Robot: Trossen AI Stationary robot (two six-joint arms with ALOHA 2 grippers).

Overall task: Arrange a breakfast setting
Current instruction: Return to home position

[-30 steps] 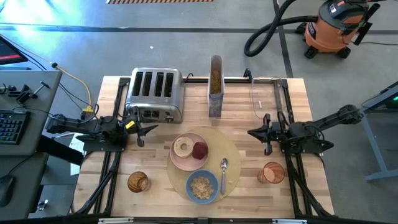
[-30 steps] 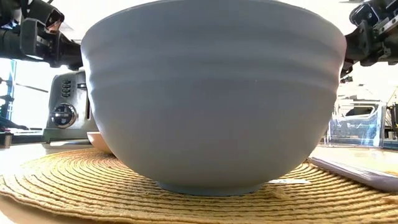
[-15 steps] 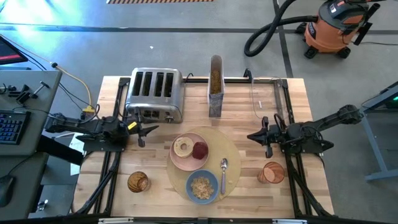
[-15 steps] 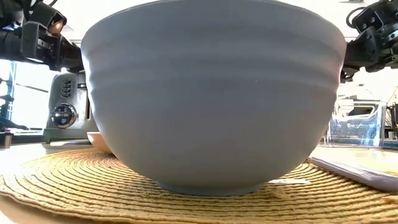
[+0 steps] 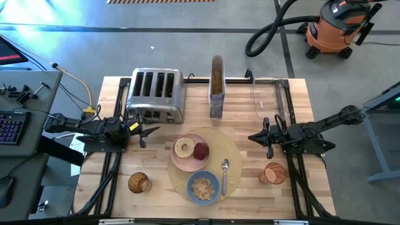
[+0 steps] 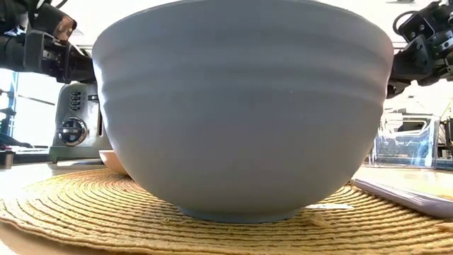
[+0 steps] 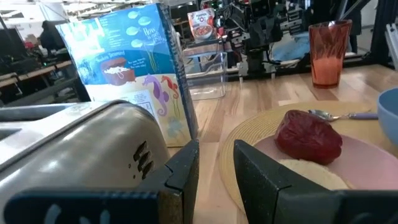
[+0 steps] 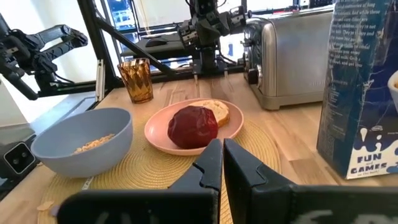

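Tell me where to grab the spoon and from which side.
Take the spoon by its thin handle, straight down from above, closing across it: it lies flat on the placemat, so only a top pinch fits. The right end effector looks best placed; the blue bowl sits close on the other side.

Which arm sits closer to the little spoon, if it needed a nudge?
Probably the right. The spoon lies on the placemat's right side, beside the blue bowl, nearer the right gripper than the left gripper.
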